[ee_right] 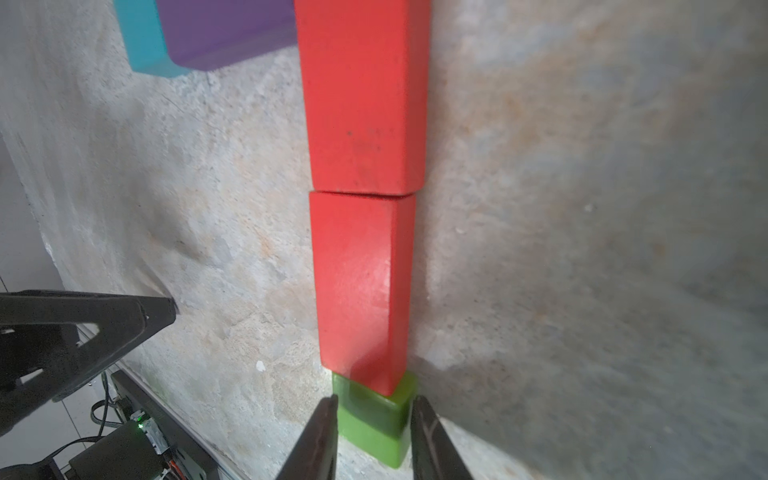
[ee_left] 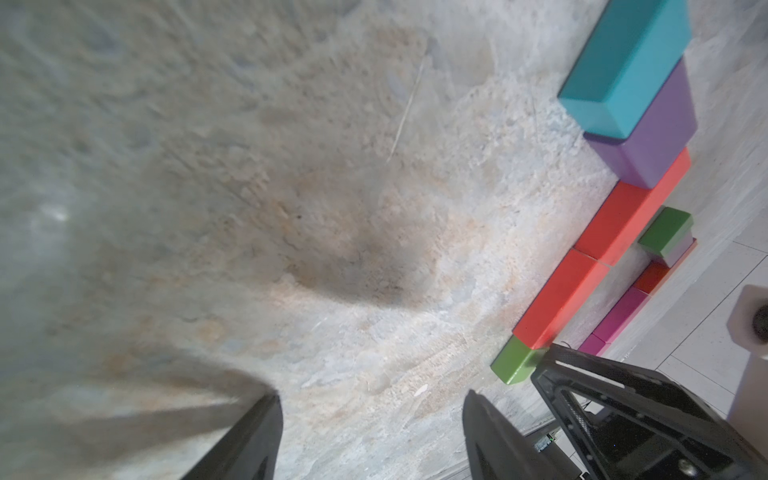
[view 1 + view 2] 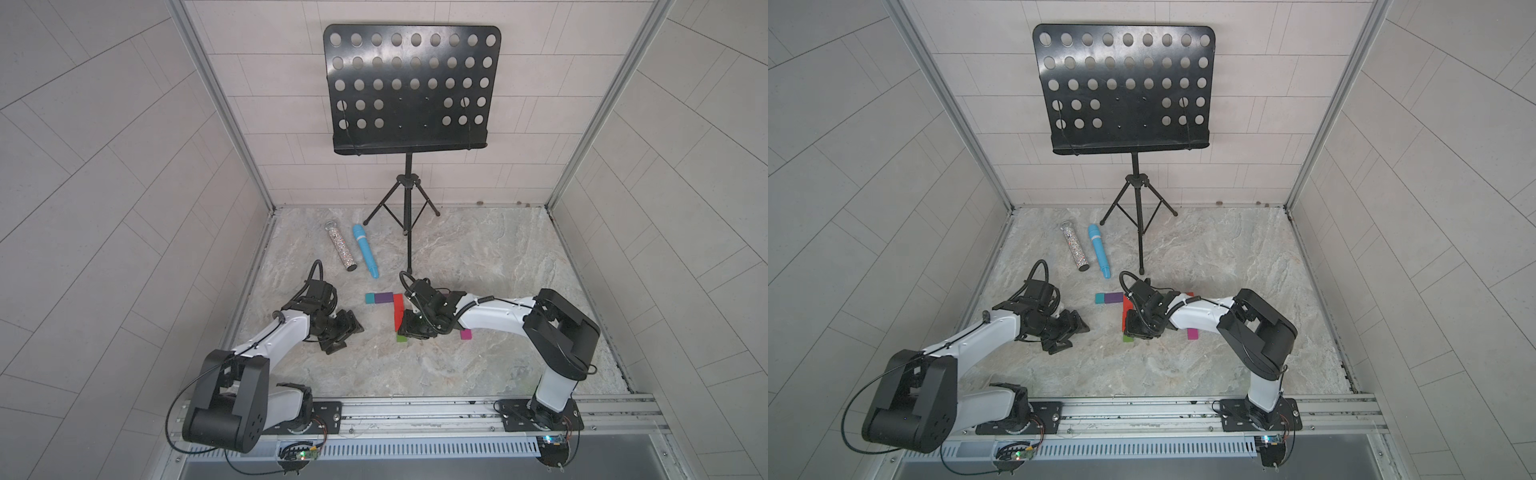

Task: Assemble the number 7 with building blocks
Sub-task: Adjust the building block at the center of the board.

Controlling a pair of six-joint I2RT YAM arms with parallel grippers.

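Note:
In both top views the building blocks form a shape on the stone floor. A teal block [image 3: 369, 298] and a purple block [image 3: 384, 297] lie in a row. From the row's right end, two red blocks [image 3: 398, 312] run toward the front. A green block [image 1: 374, 424] sits at the near end of the red column, touching it. My right gripper [image 1: 375, 401] is shut on this green block, a finger pressed on each side. Left of the blocks, my left gripper [image 2: 374, 415] stands open over bare floor with nothing between its fingers.
A magenta block [image 3: 466, 334] ends a second joined column right of the right wrist. Further joined blocks, green [image 2: 667, 232], red and magenta, show beyond the red column. A glittery tube [image 3: 341, 247] and a blue microphone [image 3: 365, 251] lie behind. A black music stand [image 3: 409, 87] rises at the back, one tripod foot [image 3: 409, 270] close to the blocks.

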